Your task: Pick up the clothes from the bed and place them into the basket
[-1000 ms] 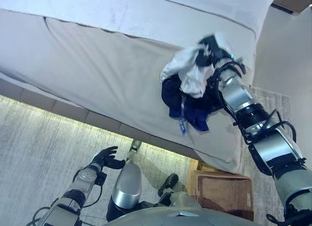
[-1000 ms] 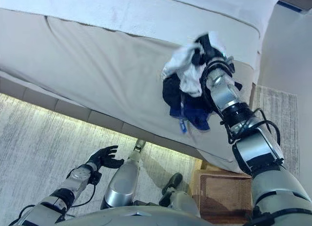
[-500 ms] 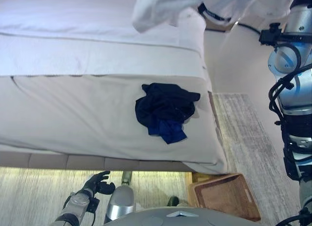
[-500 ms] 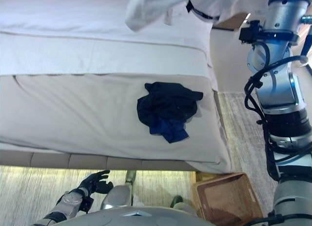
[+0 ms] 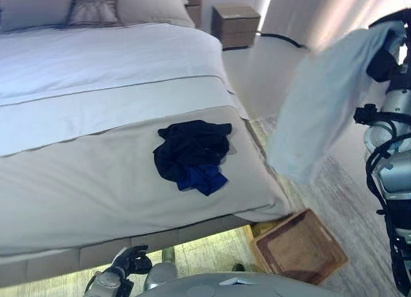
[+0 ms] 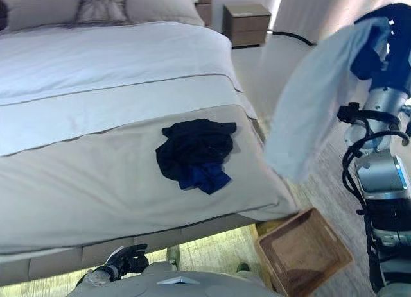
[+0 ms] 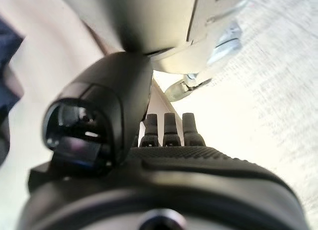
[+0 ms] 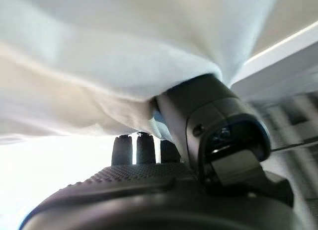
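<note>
My right hand (image 5: 383, 58) is raised at the right, shut on a white garment (image 5: 321, 104) that hangs from it in the air past the bed's foot corner, above and beyond the basket. The wrist view shows the white cloth (image 8: 124, 66) draped over my thumb and fingers. A dark navy and blue bundle of clothes (image 5: 191, 154) lies on the beige bed cover (image 5: 96, 181) near the foot of the bed. The brown wicker basket (image 5: 300, 247) stands on the floor by the bed's corner. My left hand (image 5: 130, 263) hangs low by the bed's base, fingers relaxed and empty.
The bed (image 5: 109, 72) has white sheets and pillows (image 5: 96, 8) at the head. A wooden nightstand (image 5: 236, 25) stands beyond it. A grey patterned rug (image 5: 347, 201) runs along the bed's right side.
The camera has swung, showing more of the bed. My right hand has carried the white garment away from the bed to the right; it now hangs above and beyond the basket. The dark bundle stays put.
</note>
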Available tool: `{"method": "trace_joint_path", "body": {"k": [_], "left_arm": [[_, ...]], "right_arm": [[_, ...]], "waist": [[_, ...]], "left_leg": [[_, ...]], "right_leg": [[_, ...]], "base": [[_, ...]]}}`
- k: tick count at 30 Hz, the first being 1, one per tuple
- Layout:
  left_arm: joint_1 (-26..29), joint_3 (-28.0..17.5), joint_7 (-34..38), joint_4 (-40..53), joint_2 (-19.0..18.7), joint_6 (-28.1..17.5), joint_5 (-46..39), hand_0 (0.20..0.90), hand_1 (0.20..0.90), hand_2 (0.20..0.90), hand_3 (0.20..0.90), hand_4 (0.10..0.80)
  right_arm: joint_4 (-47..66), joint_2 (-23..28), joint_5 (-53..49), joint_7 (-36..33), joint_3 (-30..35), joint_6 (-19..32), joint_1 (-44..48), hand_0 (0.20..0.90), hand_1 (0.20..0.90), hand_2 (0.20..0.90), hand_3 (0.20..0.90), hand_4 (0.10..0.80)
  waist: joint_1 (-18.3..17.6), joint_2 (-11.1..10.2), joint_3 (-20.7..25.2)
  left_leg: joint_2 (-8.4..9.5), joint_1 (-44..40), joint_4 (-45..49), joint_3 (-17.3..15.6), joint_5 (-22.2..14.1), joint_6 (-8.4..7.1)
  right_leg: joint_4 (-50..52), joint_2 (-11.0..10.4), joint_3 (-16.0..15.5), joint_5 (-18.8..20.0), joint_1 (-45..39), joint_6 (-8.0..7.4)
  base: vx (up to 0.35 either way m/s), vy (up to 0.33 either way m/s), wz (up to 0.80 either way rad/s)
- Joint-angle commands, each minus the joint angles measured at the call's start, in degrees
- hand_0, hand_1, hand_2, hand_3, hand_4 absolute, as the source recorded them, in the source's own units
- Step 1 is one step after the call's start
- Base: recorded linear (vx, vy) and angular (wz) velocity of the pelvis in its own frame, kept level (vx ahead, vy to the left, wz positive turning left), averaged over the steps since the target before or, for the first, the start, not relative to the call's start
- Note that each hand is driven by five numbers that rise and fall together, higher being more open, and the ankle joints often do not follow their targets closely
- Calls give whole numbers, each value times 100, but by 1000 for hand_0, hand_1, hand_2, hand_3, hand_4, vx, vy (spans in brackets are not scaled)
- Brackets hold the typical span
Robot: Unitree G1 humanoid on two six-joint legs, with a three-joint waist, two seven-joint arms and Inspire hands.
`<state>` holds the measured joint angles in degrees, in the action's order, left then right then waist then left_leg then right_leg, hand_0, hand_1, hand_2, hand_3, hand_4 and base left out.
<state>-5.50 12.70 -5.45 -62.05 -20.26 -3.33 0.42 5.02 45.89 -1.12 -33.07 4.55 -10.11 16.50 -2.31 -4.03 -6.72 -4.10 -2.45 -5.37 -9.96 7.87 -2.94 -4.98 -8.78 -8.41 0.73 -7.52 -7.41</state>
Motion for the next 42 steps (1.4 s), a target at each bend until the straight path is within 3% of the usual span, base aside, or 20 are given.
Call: {"method": "trace_joint_path", "body": {"k": [1, 7, 12, 17, 19, 21, 22, 26, 33, 42], "left_arm": [[507, 352, -205, -259, 77, -66, 42, 900, 900, 900, 900, 800], [639, 267, -124, 205, 17, -4, -351, 900, 900, 900, 900, 800], [1035, 346, -121, 492, 106, -138, -605, 900, 900, 900, 900, 800], [1336, 640, -122, 807, 266, -270, -667, 900, 900, 900, 900, 800], [1385, 754, -86, 808, 291, -340, -656, 900, 900, 900, 900, 800], [1433, 834, -82, 820, 317, -351, -761, 900, 900, 900, 900, 800], [1474, 877, -89, 792, 340, -381, -851, 900, 900, 900, 900, 800], [1527, 937, -78, 740, 329, -393, -968, 900, 900, 900, 900, 800], [1440, 933, -270, 695, 237, -459, -1005, 900, 900, 900, 900, 800], [1274, 777, -355, 859, 97, -259, -978, 900, 900, 900, 900, 800]], "right_arm": [[-124, 73, 50, 359, 377, 570, 341, 300, 300, 300, 200, 100], [-1471, -418, -33, 1254, 6, 300, -174, 300, 300, 300, 200, 100], [-2371, -550, -459, 1219, -305, -243, 236, 300, 300, 300, 200, 100], [-3509, -430, -443, 835, -517, -443, 784, 300, 300, 300, 200, 100], [-3774, -367, -426, 733, -573, -472, 922, 425, 425, 425, 345, 245], [-4034, -333, -382, 651, -636, -482, 1039, 441, 441, 441, 365, 265], [-4306, -287, -330, 605, -705, -545, 1145, 900, 900, 900, 900, 800], [-5140, -211, -316, 592, -805, -515, 1315, 900, 900, 900, 900, 800], [-6229, -22, -53, 819, -734, -629, 1242, 900, 900, 900, 900, 800], [-6436, 183, 651, 1302, -933, -672, 969, 900, 900, 900, 900, 800]], "waist": [[-97, 190, 129], [-364, 334, -77], [-424, 508, -389], [-424, 759, -710], [-426, 859, -760], [-421, 971, -797], [-415, 1083, -828], [-362, 1274, -890], [-253, 1420, -862], [-104, 1203, -725]], "left_leg": [[330, -559, 37, -185, -1265, 406], [248, -520, 37, -391, -1198, 409], [180, -272, 74, -395, -1061, 342], [150, -43, 155, -332, -924, 191], [137, 11, 183, -324, -883, 134], [138, 55, 211, -306, -847, 87], [143, 103, 243, -289, -827, 46], [174, 183, 241, -205, -764, -15], [252, 178, 138, -81, -695, -61], [288, 140, 100, 7, -699, -38]], "right_leg": [[494, 373, 44, -124, 434, 149], [476, 462, 282, -69, 581, 203], [679, 504, 317, -119, 932, 329], [755, 497, 276, -146, 1104, 428], [781, 476, 234, -163, 1142, 441], [824, 449, 186, -196, 1176, 456], [875, 414, 141, -243, 1218, 471], [988, 367, 37, -325, 1307, 512], [903, 319, -118, -339, 1223, 524], [696, 325, -217, -238, 1017, 479]], "base": [[-81, -133, -53], [-49, -170, -43], [-162, -139, -26], [-128, -80, -6], [-78, -14, -3], [-50, 27, -3], [-74, 43, 1], [-75, 20, 4], [-42, 4, 15], [1, 2, 15]]}}
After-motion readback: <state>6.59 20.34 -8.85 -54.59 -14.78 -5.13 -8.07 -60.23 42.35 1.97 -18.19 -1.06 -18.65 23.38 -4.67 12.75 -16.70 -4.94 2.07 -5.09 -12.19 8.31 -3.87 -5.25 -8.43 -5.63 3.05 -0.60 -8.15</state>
